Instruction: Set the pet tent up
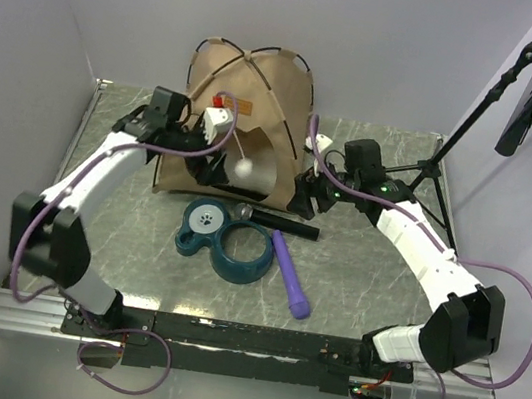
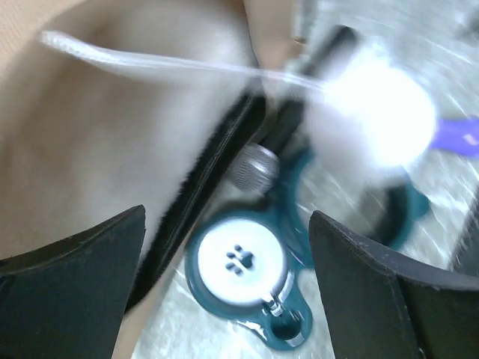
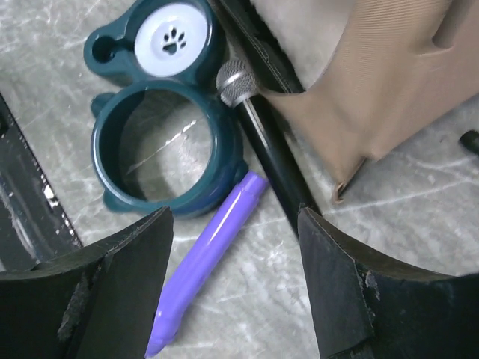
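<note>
Left pincer [image 2: 224, 224] hangs spread wide at the tent's doorway with nothing between its black fingers [image 2: 75, 262]. The right pincer [image 3: 233, 221] is spread as well, empty, by the tent's right front corner and above the things lying in front of it.

The grey marbled tabletop [image 1: 138, 240] carries everything. At its far side, close to the back wall, stands the pet tent [image 1: 254, 81]: tan fabric, upright, on a black base, with thin dark poles [image 1: 254, 54] crossing at its top and its arched doorway facing the arms. A pale cushion [image 1: 270, 173] shows inside. A black tripod stand [image 1: 431, 180] rises at the right edge of the tabletop, well apart from the tent.

Just in front of the doorway lies a teal pet dish [image 3: 101, 149], an open ring joined to a smaller round part capped with a white lid bearing a paw print. A black microphone [image 1: 287, 227] lies along the tent's front edge, its silver head just beside the dish. A purple marker [image 1: 291, 274] lies at a slant near the dish's ring, one end close to the microphone.

A white pompom [image 1: 244, 167] hangs on a thin string in the doorway, near the left pincer. A small brown label patch [image 1: 243, 107] sits on the tent's front above the arch.
</note>
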You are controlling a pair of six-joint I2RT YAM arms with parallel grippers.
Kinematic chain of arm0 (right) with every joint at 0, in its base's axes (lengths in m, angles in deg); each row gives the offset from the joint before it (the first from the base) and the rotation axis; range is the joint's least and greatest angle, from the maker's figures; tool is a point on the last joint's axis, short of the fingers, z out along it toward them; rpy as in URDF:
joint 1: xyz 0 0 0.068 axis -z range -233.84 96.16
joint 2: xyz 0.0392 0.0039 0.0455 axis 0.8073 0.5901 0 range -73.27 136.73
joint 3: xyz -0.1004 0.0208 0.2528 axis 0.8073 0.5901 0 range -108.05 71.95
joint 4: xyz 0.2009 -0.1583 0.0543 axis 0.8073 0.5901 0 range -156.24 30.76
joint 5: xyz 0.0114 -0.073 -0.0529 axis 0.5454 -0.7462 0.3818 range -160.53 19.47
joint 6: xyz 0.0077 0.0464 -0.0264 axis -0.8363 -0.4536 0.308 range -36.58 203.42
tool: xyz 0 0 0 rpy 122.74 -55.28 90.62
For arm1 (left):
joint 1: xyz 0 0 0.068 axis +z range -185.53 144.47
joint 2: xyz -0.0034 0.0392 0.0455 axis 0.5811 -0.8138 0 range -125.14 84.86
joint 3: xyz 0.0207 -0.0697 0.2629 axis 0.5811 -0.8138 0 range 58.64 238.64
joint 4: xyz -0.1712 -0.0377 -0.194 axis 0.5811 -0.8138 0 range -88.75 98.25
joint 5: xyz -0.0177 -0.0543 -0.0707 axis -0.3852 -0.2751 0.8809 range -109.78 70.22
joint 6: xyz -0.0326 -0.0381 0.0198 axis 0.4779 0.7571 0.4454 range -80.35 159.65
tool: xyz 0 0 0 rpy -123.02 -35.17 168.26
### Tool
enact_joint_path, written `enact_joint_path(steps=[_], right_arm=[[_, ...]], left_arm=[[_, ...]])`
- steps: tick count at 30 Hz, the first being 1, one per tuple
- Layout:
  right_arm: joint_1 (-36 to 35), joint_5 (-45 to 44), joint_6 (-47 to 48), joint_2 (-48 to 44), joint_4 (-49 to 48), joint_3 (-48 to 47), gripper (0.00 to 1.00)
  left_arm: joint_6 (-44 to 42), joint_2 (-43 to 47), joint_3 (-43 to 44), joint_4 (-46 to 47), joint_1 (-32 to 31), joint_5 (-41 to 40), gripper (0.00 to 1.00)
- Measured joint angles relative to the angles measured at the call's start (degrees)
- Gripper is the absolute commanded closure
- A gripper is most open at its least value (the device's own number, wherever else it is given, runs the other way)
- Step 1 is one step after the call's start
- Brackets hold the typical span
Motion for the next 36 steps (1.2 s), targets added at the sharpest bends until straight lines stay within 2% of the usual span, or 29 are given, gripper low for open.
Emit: enact_joint_path(steps=[6,14,18,21,31,36], right_arm=[[2.45,-0.55,1.14,-4.26,3.67,2.91,0.26],[16.31,-8.85,9.60,-10.01,8.48,8.44,0.28],[22.64,-15.02,15.04,-5.18,7.67,8.87,0.29],[24.57,-18.36,17.84,0.87,6.08,8.37,0.28],[25.18,-24.41,24.11,17.20,-4.63,4.13,0.27],[25.16,-25.53,26.21,22.62,-7.26,2.75,0.31]], left_arm=[[-8.61,10.67,-3.72,-7.28,-0.39,2.80,0.08],[-9.81,17.62,-11.56,-12.68,-0.63,2.27,0.08],[-7.78,18.86,-12.85,-13.03,-0.63,2.27,0.08],[-5.75,19.41,-13.05,-12.81,-0.63,2.10,0.08],[-1.11,23.85,-15.37,-11.37,-0.63,0.11,0.07],[0.96,26.80,-17.25,-11.30,-0.63,-0.48,0.07]])
